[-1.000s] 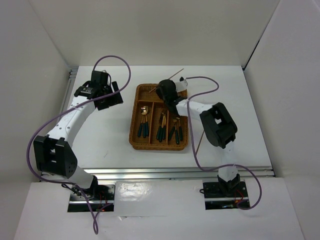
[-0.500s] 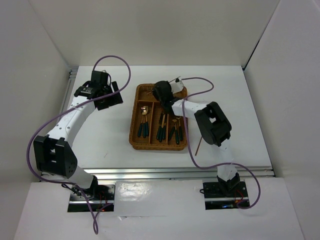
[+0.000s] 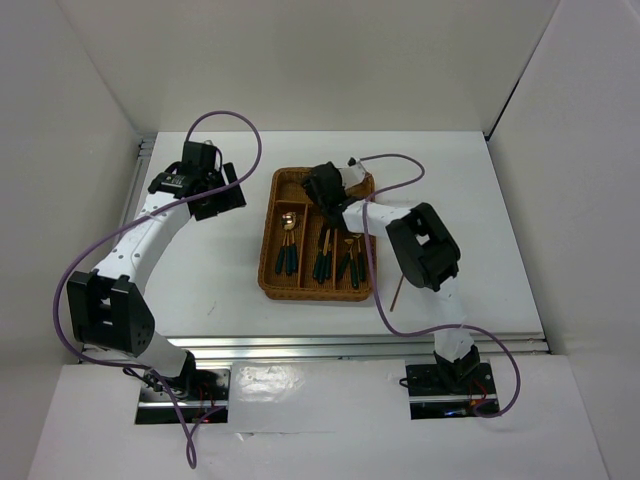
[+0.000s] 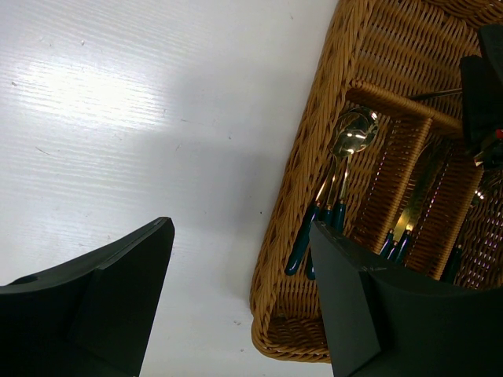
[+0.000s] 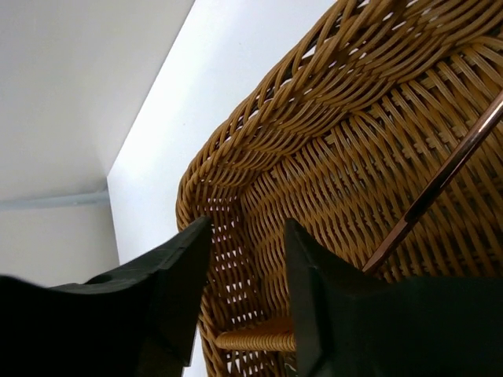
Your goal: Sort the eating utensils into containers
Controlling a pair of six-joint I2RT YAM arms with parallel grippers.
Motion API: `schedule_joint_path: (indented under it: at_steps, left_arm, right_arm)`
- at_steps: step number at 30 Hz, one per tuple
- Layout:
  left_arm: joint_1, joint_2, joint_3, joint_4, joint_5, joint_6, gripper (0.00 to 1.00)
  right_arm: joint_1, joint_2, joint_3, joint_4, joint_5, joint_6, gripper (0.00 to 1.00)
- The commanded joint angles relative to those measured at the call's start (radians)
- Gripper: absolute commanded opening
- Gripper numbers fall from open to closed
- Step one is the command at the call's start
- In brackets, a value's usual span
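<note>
The wicker tray (image 3: 268,262) lies mid-table. Gold spoons with teal handles (image 3: 288,240) fill its left long slot, and more teal-handled utensils (image 3: 323,255) lie in the other two long slots. My right gripper (image 3: 322,185) is low in the short crosswise slot, its jaws apart with nothing between them (image 5: 247,228). A reddish-brown chopstick (image 5: 440,184) lies on the slot's weave just right of my right finger. A second chopstick (image 3: 398,288) lies on the table right of the tray. My left gripper (image 3: 222,195) is open and empty left of the tray (image 4: 306,157), with the spoons (image 4: 346,149) in its view.
Purple cables (image 3: 230,115) loop over both arms. White walls enclose the table on three sides. A metal rail (image 3: 360,345) runs along the near table edge.
My right gripper has sunk into the crosswise slot. The chopstick that stuck up from it toward the back right now lies in the slot. The left arm has not moved.
</note>
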Motion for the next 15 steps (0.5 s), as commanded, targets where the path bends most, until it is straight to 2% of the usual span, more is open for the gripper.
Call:
schedule_joint_path:
  at_steps: [1,4,8,9,12,15]
  left_arm:
    - [-0.002,-0.02,-0.004,0.022,0.003,0.011,0.84]
    - [-0.002,-0.011,-0.004,0.022,0.014,0.011,0.84]
    - [-0.002,-0.001,-0.004,0.031,0.014,0.011,0.84]
    - [-0.002,-0.001,-0.004,0.031,0.014,0.011,0.84]
    - [-0.002,0.009,-0.004,0.031,0.005,0.011,0.84]
    - [-0.002,0.019,-0.004,0.031,0.005,0.011,0.84]
  right_arm:
    - [-0.012,-0.062,0.035,0.028,0.005,-0.143,0.53]
    - [-0.059,-0.095,0.053,-0.001,-0.047,-0.236,0.53]
    - [-0.119,-0.114,0.121,-0.162,-0.057,-0.331,0.55]
    - [-0.133,-0.114,0.145,-0.241,-0.057,-0.331,0.55]
    - [-0.173,-0.143,0.145,-0.328,-0.025,-0.34,0.53]
    - [-0.183,-0.169,0.135,-0.337,-0.015,-0.359,0.5]
